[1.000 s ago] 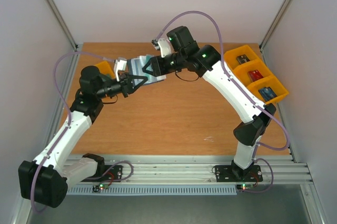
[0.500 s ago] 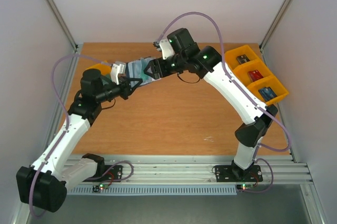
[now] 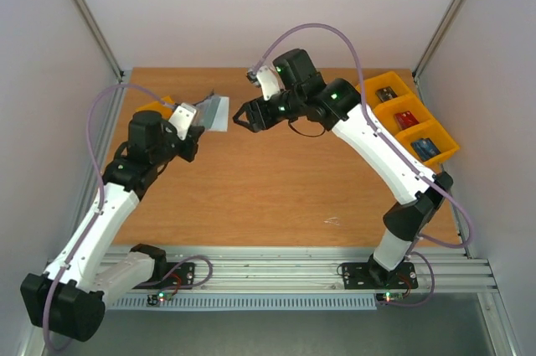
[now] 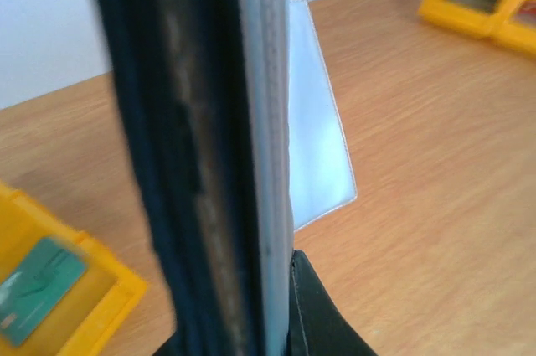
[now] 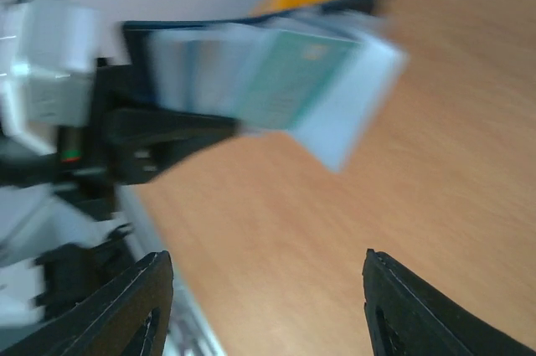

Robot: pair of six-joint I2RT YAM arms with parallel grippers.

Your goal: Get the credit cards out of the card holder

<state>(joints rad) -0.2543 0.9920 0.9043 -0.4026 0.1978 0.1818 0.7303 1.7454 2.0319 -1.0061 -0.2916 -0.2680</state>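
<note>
The left gripper's (image 3: 198, 118) jaws are clamped on the card holder (image 4: 209, 163), holding it on edge over the far-left part of the table (image 3: 276, 188); its wrist view shows the dark cover and pale leaves edge-on, with one clear sleeve (image 4: 316, 147) fanning out. The right gripper (image 5: 268, 297) has its jaws apart and empty, near the holder's loose sleeves but not touching, and its blurred view shows a greenish card (image 5: 280, 88) in one sleeve. A yellow bin (image 4: 100, 297) holding a green card (image 4: 38, 285) sits beside the left arm, with three more bins (image 3: 408, 121) at the table's right edge.
</note>
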